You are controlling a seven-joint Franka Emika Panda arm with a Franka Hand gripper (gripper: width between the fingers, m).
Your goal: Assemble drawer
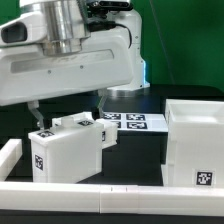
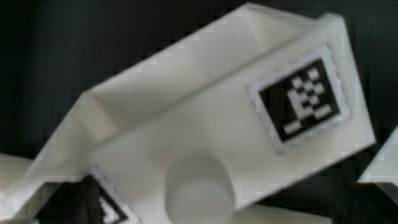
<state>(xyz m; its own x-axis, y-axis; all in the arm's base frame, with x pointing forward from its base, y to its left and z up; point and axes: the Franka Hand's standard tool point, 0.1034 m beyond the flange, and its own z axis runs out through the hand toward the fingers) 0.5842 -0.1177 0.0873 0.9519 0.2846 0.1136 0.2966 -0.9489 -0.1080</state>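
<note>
Two small white drawer trays sit at the exterior view's left: one point(image 1: 62, 152) near the front, with a tag on its end, and one point(image 1: 97, 130) just behind it. The large hollow shell point(image 1: 196, 146) stands at the exterior view's right. My gripper point(image 1: 69, 112) hangs just above the front tray, with its two thin fingers spread wide, one over each end, holding nothing. The wrist view is filled by a blurred, tilted white tray point(image 2: 169, 95) with a tag point(image 2: 302, 100). My fingertips cannot be made out there.
The marker board point(image 1: 137, 122) lies flat on the black table between the trays and the shell. Low white border rails run along the front point(image 1: 100, 196) and the exterior view's left point(image 1: 9, 152). A green wall is behind.
</note>
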